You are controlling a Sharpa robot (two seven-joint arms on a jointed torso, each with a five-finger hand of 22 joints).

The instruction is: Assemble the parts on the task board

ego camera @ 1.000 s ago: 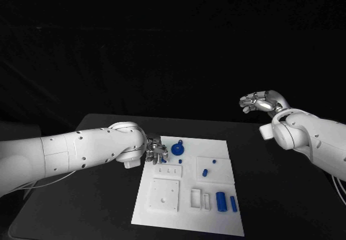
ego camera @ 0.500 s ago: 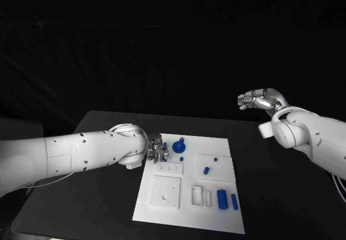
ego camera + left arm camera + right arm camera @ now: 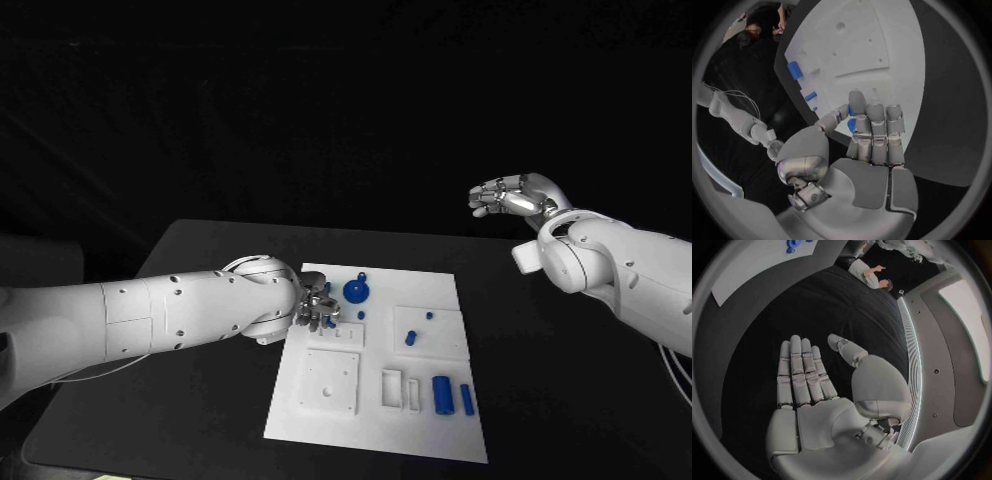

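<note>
Since 1 second ago the left hand (image 3: 317, 306) has edged further over the task board (image 3: 433, 440), at middle left of the frame. Whether its fingers (image 3: 874, 120) grasp anything I cannot tell. A round blue part (image 3: 356, 292) lies just right of it. Raised at upper right, the right hand (image 3: 512, 197) is released, fingers extended, far from the board.

White task board (image 3: 378, 428) lies flat on the table, blue parts (image 3: 451, 398) scattered on it.
</note>
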